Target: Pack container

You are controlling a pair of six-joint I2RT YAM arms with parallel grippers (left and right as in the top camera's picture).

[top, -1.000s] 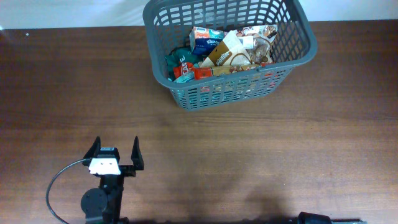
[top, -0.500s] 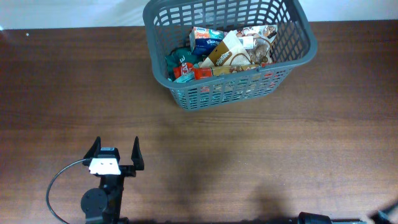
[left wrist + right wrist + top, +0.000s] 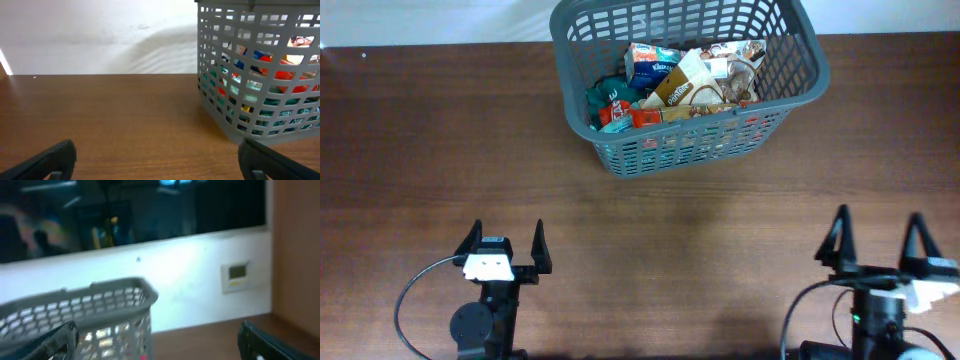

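Note:
The dark grey slotted container (image 3: pixel 791 40) stands at the table's far middle, filled with several grocery packets (image 3: pixel 675 80). It also shows in the left wrist view (image 3: pixel 215 75) and blurred in the right wrist view (image 3: pixel 100 297). My left gripper (image 3: pixel 505 245) is open and empty near the front left. My right gripper (image 3: pixel 877 235) is open and empty near the front right. Both are far from the container.
The brown wooden table (image 3: pixel 650 230) spans the view. A white wall (image 3: pixel 100 35) runs behind the far edge. A black cable (image 3: pixel 415 290) loops beside the left arm.
The right arm has come into view at the front right, where only its base showed before. The left arm and the container have not moved.

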